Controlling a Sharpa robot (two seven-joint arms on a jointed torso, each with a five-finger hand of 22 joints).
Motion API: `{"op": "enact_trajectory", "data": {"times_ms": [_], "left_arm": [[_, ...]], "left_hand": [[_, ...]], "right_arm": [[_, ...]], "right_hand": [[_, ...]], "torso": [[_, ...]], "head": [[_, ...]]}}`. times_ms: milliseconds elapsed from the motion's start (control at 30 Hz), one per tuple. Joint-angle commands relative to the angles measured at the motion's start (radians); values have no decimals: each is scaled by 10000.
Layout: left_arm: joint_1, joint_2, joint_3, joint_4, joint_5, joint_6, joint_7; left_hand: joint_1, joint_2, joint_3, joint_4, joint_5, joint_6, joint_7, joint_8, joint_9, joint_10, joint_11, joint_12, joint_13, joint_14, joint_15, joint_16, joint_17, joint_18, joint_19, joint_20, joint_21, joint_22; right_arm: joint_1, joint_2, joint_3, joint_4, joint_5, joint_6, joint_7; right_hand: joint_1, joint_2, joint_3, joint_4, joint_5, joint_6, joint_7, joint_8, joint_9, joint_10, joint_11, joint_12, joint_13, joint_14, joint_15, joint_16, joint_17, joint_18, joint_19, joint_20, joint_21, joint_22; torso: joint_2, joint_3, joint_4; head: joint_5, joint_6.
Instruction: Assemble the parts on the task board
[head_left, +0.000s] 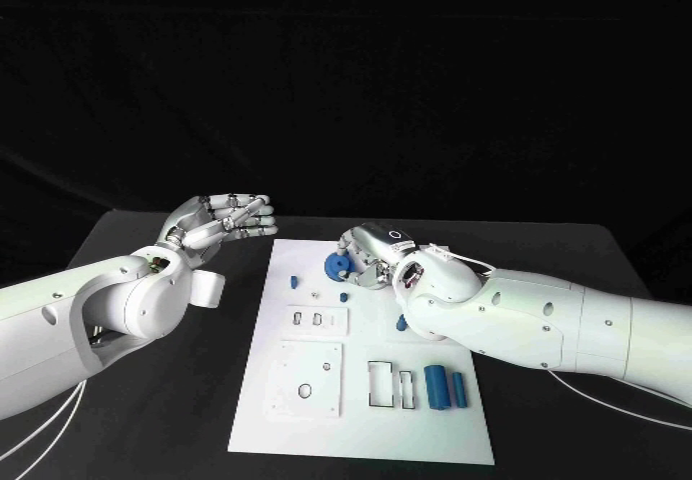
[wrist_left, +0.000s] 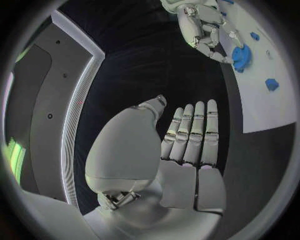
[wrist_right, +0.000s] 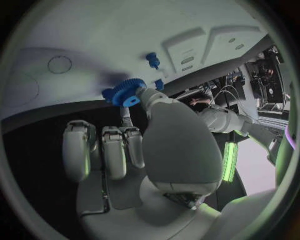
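1. Right hand (head_left: 378, 256) is over the far end of the white board (head_left: 378, 440) — pinching a blue gear (head_left: 338, 264) between thumb and a fingertip, other fingers partly curled.
2. The right wrist view shows the gear (wrist_right: 128, 92) just above the board's surface, beside a small blue peg (wrist_right: 152, 59).
3. Left hand (head_left: 219, 224) is raised off the board's far left corner — fingers straight and side by side, holding nothing.
4. Near right on the board, two blue cylinders (head_left: 444, 386) lie side by side.
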Motion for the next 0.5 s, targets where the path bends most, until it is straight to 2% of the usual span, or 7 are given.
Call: {"op": "enact_trajectory", "data": {"times_ms": [33,500], "left_arm": [[13,26,9,33,-5,194,40],[13,38,9,22,-5,329,-59]], "left_hand": [[44,66,0,-69,39,-84,335,-48,-15,-84,-16,-4,4,18,-19,-35,-9,64,19,12,-30,-3],[29,64,-3,-67,36,-88,344,-53,-17,-90,-11,-5,4,24,-17,-43,-11,63,25,11,-32,-4]], "right_arm": [[-37,65,3,-59,-38,223,-3],[-70,237,4,-271,-120,142,-18]], "right_hand": [[-44,27,63,-22,-12,100,-76,62,32,634,-44,35,2082,980,-38,35,2338,-45,30,-29,26,792],[-101,-47,137,-71,-35,70,-52,-14,32,615,-26,12,2059,979,-22,35,2337,-40,15,-19,6,776]], "torso": [[4,7,-7],[-2,4,-9]], "head": [[13,-23],[21,-43]]}}
